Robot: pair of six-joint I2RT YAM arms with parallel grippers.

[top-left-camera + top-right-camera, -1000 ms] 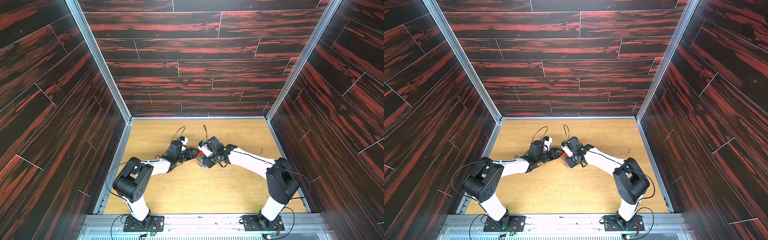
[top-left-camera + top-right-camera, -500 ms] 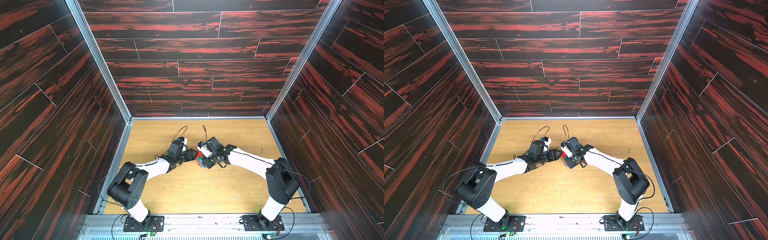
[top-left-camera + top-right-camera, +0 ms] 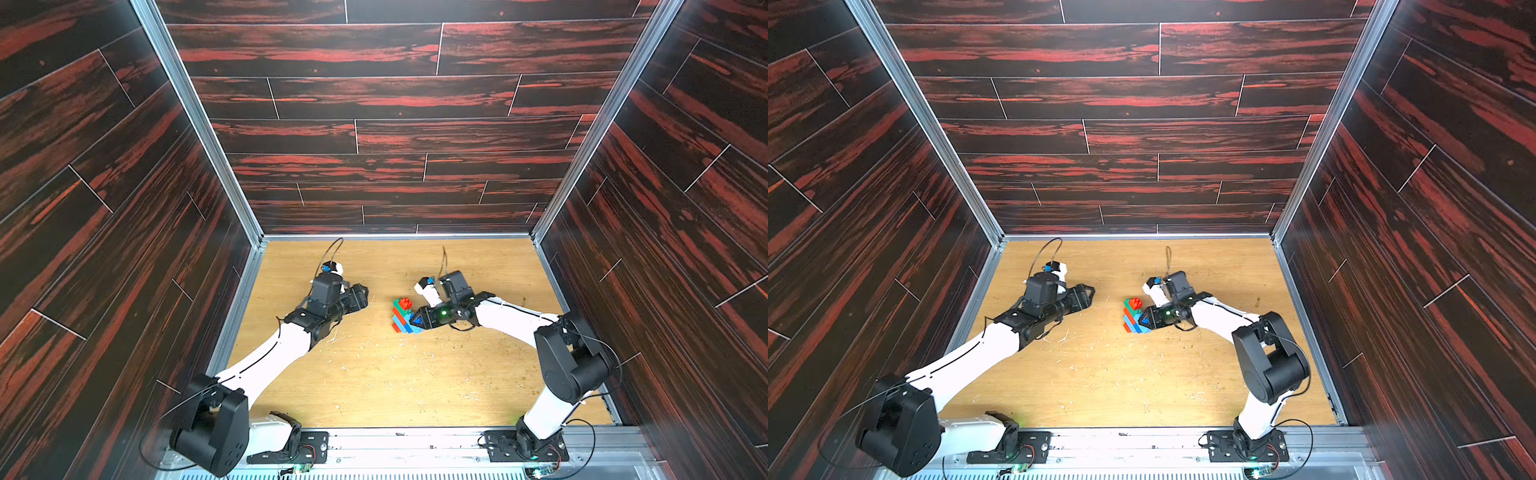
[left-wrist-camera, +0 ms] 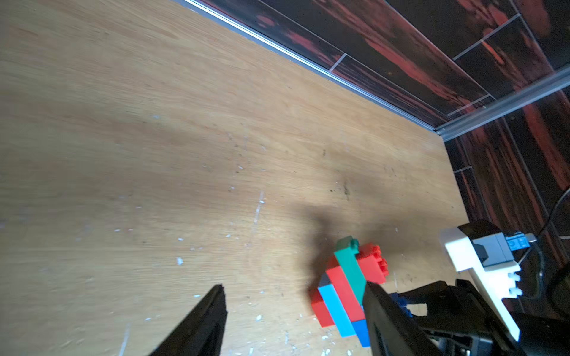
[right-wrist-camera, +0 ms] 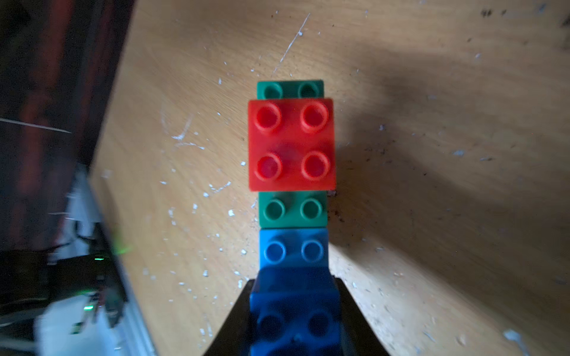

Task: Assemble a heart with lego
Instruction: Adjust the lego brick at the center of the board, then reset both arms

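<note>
Our right gripper (image 3: pixel 417 321) clamps the heart (image 3: pixel 400 319) by its dark-blue brick (image 5: pixel 294 311), mid-worktop (image 3: pixel 374 374); our left gripper (image 3: pixel 361 294) gapes empty. We see no loose bricks, so assembly looks complete.

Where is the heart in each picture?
In a top view: the heart is just off the tip of the right arm.
In a top view: the heart is at that same arm's tip.
Left wrist: the heart peeks from behind one left finger.
Right wrist: the heart is close up, its dark-blue end pinched in the right fingers.
Shared landmark: the red square brick on the heart.
</note>
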